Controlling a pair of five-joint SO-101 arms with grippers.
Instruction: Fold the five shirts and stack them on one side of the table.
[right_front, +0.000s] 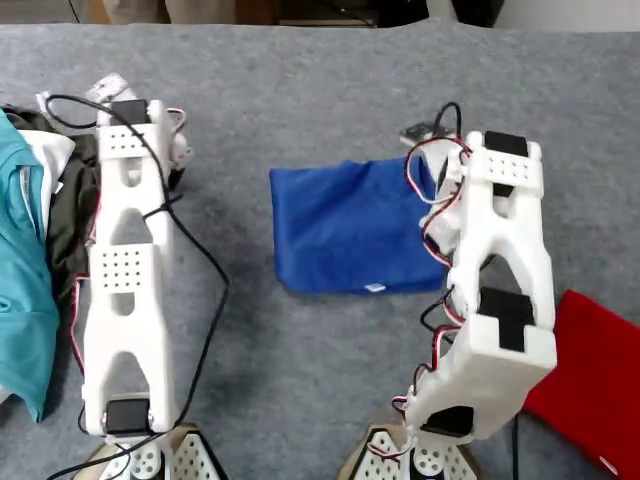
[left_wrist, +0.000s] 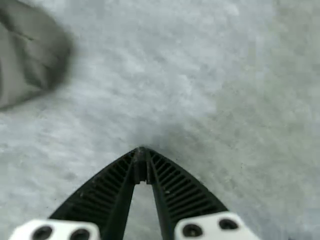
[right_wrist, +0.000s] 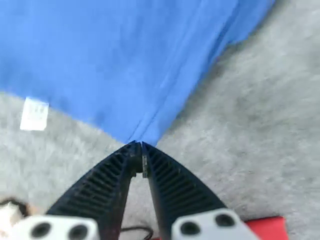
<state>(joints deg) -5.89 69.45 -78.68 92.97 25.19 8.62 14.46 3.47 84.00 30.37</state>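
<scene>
**Right gripper pinches the blue shirt's corner; left gripper on the move by the heap**

The blue shirt lies at the centre of the worktop, already folded into a rough rectangle. The right gripper has its jaws closed to the tips on a corner of it, on the 3 o'clock side. A crease in the cloth runs straight to the tips, which suggests a real pinch. Holding a corner makes sense if the shirt is to be dragged or lifted toward the red shirt at 4 o'clock, probably the start of the stack.

The left gripper is fully closed on nothing, its tips just over bare worktop. It is at 10 o'clock, beside the unfolded heap at 9 o'clock: a teal shirt over an olive shirt. It is on the move, not waiting for the next garment.

The high view gives the layout but hides both grippers under their arms. The wrist views supply the grip: the right one shows the pinch, a white label on the shirt's edge and a sliver of the red shirt. The left one shows empty jaws with the olive shirt near.
</scene>
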